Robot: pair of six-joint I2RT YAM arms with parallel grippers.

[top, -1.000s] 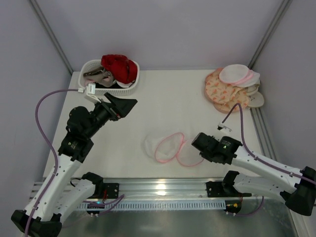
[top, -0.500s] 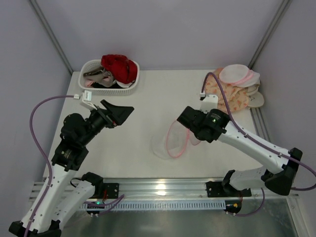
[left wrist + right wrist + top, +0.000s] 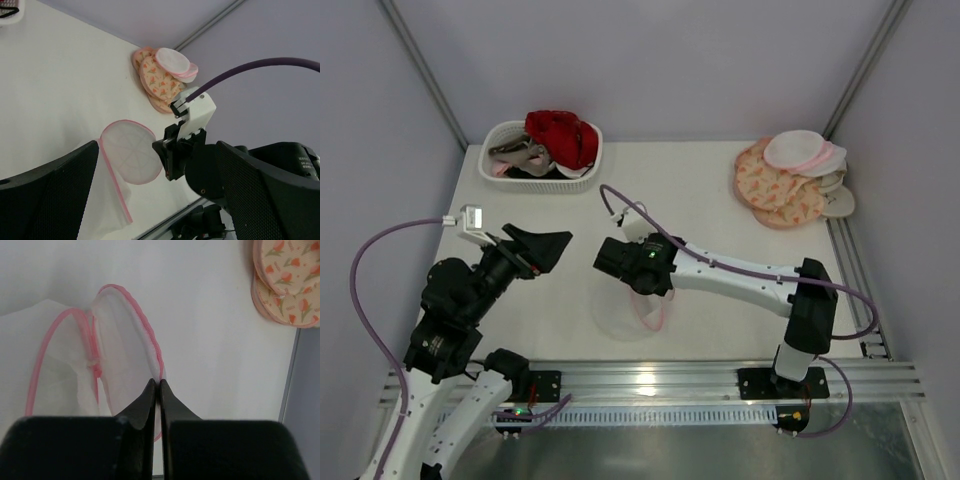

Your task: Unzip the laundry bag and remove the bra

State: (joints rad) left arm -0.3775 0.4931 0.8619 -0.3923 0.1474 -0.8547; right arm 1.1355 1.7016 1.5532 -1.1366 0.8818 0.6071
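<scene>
The laundry bag is a white mesh pouch with a pink zipper rim. It is unzipped, and its two round halves hang apart over the table's front middle. My right gripper is shut on the pink rim of one half and holds it off the table. The bag also shows in the left wrist view. My left gripper is open and empty, left of the bag and clear of it. I see no bra in or around the bag.
A white slotted basket with red and beige garments stands at the back left. A stack of peach-patterned round pouches lies at the back right, near the table's right edge. A metal rail runs along the front.
My right arm has swung left and back across the table, lifting the bag by its rim so it hangs open. My left arm has drawn back toward the front left.
</scene>
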